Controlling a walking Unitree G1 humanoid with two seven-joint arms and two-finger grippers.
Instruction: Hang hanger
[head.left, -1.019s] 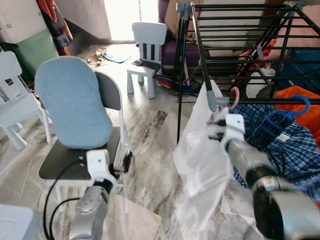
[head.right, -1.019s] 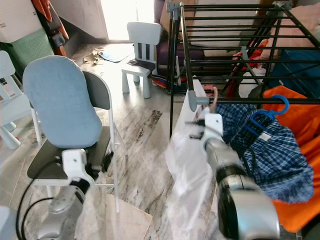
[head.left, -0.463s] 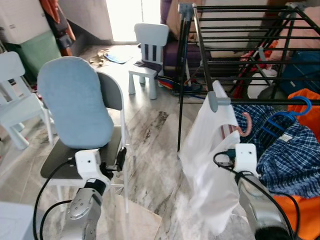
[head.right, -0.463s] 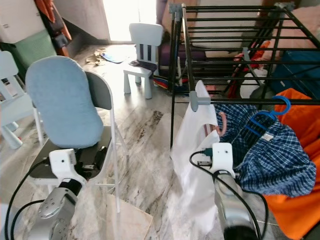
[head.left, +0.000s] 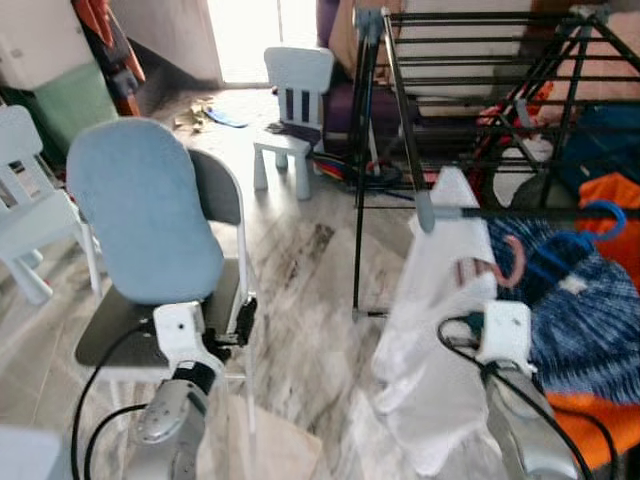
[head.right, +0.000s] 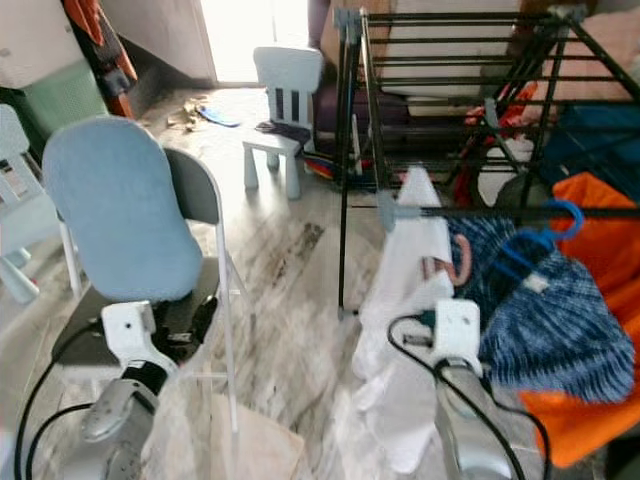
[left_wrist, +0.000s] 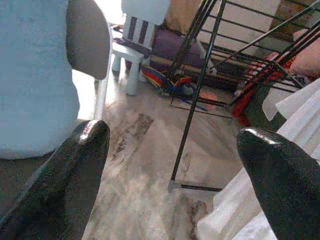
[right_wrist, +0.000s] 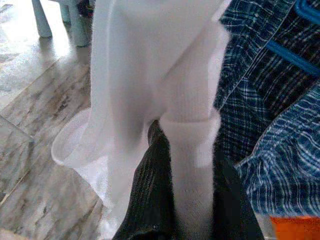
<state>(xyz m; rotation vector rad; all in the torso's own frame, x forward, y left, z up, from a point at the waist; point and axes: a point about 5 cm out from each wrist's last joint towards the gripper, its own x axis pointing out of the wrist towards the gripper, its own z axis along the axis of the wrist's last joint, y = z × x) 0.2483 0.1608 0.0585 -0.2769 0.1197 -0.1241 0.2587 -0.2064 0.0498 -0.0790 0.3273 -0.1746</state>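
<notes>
Pink hanger under white garment

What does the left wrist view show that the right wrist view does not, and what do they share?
Left wrist view: the left hand, open, a blue-covered chair, a child's chair seat and the black drying rack.
Right wrist view: the right hand closed on a fold of cloth, a blue checked shirt and a blue hanger.
Both: the white garment and the marble floor.
</notes>
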